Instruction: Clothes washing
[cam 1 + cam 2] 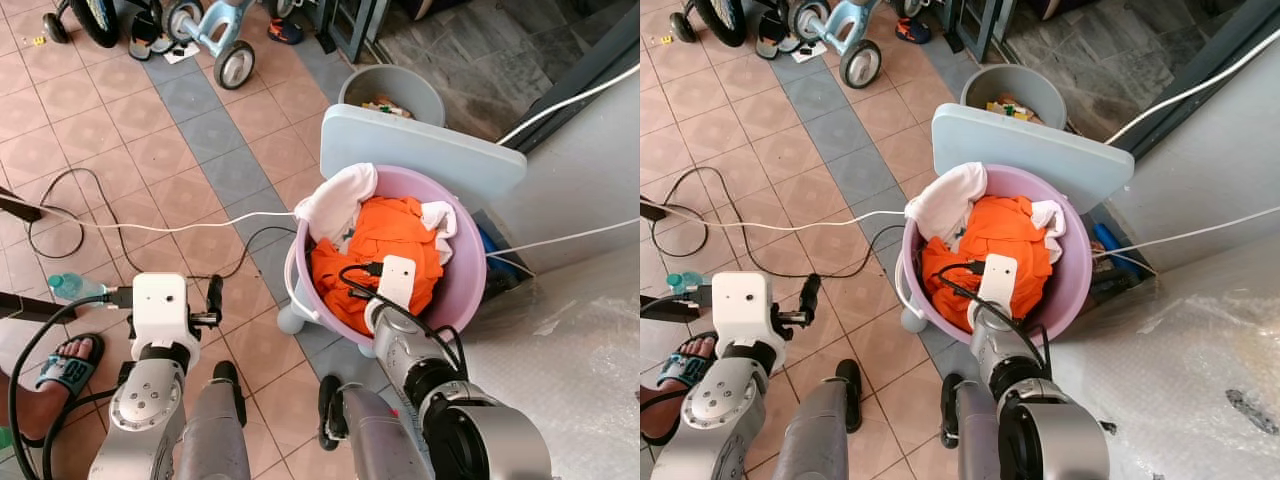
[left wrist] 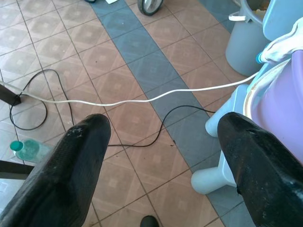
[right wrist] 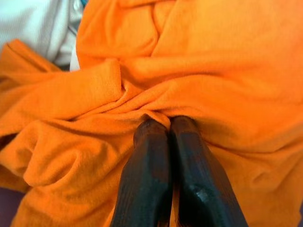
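I have the right gripper (image 3: 163, 124) down inside the lilac wash basin (image 1: 470, 290), its two black fingers pressed together with their tips buried in a fold of the orange garment (image 1: 385, 240); I cannot tell whether any cloth is pinched between them. The garment fills the middle of the basin, with white clothing (image 1: 335, 200) draped over the rim on the far left side and another white piece (image 1: 440, 215) at the far right. A pale blue board (image 1: 420, 150) leans just behind the basin, and a grey bucket (image 1: 390, 95) stands beyond it, so that side is crowded. My left gripper (image 2: 161, 142) hangs spread wide over bare tiled floor (image 1: 130, 150), where a white cord (image 1: 160, 227) and a black cable (image 1: 60, 210) trail. A sandalled foot (image 1: 60, 365) sits near my left arm.
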`<state>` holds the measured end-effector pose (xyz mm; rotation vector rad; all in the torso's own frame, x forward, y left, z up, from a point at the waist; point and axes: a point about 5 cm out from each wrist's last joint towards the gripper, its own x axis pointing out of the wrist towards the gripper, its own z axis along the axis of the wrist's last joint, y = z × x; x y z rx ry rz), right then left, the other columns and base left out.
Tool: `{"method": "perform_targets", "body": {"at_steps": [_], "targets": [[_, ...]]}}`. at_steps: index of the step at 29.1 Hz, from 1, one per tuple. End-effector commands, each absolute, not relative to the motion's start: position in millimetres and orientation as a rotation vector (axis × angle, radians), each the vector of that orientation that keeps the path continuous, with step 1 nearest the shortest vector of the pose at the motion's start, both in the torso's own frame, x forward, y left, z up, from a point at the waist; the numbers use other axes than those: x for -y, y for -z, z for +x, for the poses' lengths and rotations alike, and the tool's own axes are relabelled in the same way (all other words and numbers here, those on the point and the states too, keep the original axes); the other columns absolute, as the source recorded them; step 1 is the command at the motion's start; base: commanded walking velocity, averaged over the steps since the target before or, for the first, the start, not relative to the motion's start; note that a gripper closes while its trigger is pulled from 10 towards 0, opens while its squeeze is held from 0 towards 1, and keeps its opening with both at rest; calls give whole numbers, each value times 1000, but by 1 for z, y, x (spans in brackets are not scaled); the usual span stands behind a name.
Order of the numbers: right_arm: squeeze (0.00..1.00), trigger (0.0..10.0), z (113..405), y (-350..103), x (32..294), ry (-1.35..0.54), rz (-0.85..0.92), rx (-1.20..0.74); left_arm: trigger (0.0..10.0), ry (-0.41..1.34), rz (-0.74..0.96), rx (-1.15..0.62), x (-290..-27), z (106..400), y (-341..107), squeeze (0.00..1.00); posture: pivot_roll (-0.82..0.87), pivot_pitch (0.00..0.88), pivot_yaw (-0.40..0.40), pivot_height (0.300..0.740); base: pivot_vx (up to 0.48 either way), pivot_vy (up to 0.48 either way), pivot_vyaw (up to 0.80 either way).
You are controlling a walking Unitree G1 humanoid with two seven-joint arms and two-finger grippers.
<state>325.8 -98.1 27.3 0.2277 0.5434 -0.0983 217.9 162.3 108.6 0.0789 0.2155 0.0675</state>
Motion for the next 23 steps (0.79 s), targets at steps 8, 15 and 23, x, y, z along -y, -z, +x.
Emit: {"method": "perform_targets", "body": {"at_steps": [8,15,23], "targets": [[0,0,346,-68,123,104,243,-276,10000,-94,87,-204,-165,233,-101,0,96,221,-103,740,0,0,0],[0,0,331,-117,163,111,139,56,10000,-90,74,-169,-161,252,-99,0,33,145,-77,740,0,0,0],[0,0,295,-145,186,139,56,196,10000,-147,99,-128,-166,273,-103,0,13,80,-50,740,0,0,0]]}}
